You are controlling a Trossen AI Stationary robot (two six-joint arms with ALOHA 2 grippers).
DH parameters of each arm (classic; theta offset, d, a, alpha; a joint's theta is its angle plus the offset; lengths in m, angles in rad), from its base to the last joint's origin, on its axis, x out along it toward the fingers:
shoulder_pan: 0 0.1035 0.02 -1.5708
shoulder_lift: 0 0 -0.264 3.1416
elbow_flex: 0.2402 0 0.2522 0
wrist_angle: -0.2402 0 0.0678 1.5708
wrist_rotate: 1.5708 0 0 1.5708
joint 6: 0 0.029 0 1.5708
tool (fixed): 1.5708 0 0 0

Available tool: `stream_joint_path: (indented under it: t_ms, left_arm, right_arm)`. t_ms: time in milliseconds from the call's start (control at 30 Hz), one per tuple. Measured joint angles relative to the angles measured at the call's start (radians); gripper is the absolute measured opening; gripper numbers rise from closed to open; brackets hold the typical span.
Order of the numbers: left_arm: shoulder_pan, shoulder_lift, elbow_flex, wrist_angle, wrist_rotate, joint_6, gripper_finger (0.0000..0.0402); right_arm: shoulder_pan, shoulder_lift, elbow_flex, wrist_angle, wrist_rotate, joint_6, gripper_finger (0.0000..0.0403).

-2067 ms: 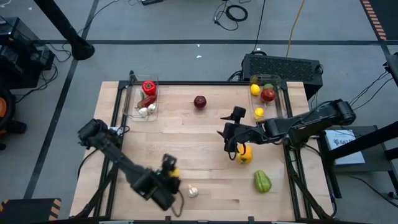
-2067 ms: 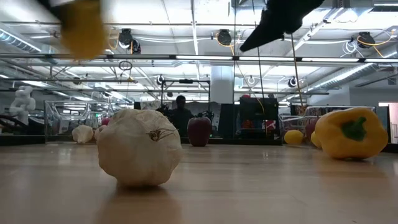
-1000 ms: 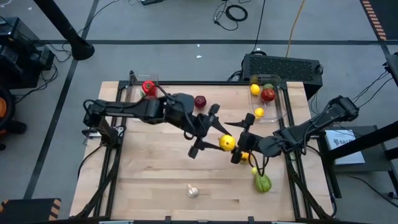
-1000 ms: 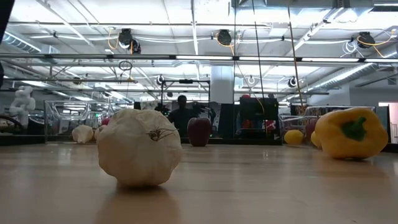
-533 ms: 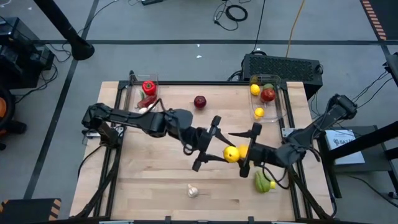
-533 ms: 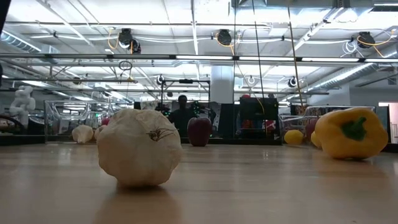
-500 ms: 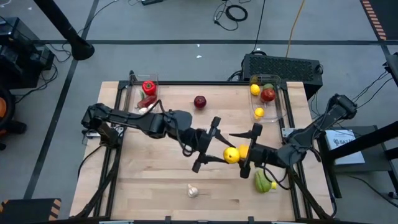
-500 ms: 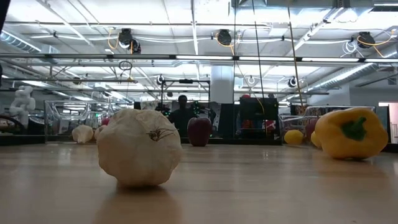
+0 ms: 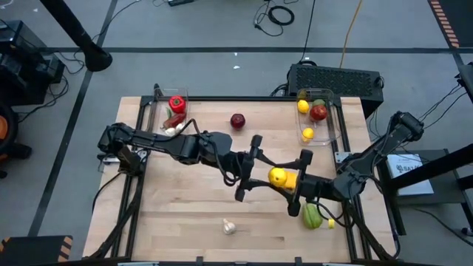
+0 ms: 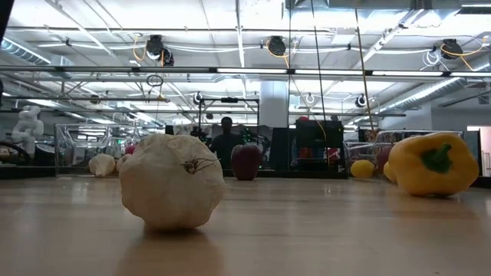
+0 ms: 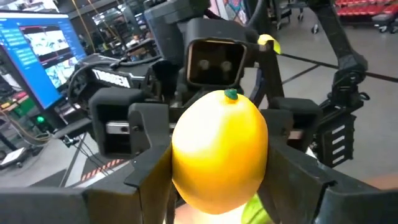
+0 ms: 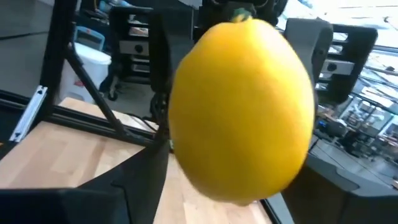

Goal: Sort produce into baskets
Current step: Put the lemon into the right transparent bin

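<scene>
- Now a handover mid-air: left gripper [image 9: 255,171] clamps the lemon [image 9: 277,176]; right gripper [image 9: 293,182] straddles it, fingers still apart.
- Right should close squarely before left lets go.

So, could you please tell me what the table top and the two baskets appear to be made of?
Table top: pale wood with visible plank seams, matte. Left basket and right basket: probably clear plastic, since the produce and the wood show through their walls.

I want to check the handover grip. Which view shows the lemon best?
The left wrist view: the lemon sits whole between the left gripper's fingers. The right wrist view fills with it; the high view shows it small between both grippers; the low view misses it.
</scene>
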Motion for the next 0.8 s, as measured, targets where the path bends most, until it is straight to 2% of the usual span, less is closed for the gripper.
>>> stream_joint_path:
  t_ms: [300,567,667,800]
  left_arm:
    - [-0.001,-0.001,0.000,-0.014,-0.003,0.010,0.0226]
    - [-0.001,-0.002,0.003,-0.049,-0.010,0.010,0.0231]
    - [-0.002,-0.003,0.003,-0.074,-0.043,0.014,0.0259]
    - [-0.004,-0.012,0.001,-0.088,-0.060,0.067,0.0323]
  right_arm:
    - [0.000,0.000,0.000,0.037,-0.015,-0.044,0.0194]
    - [-0.001,0.002,0.000,0.035,-0.014,-0.045,0.0194]
    - [-0.001,0.002,-0.001,0.027,-0.012,-0.044,0.0195]
    - [-0.001,0.002,-0.001,0.035,0.009,-0.040,0.0196]
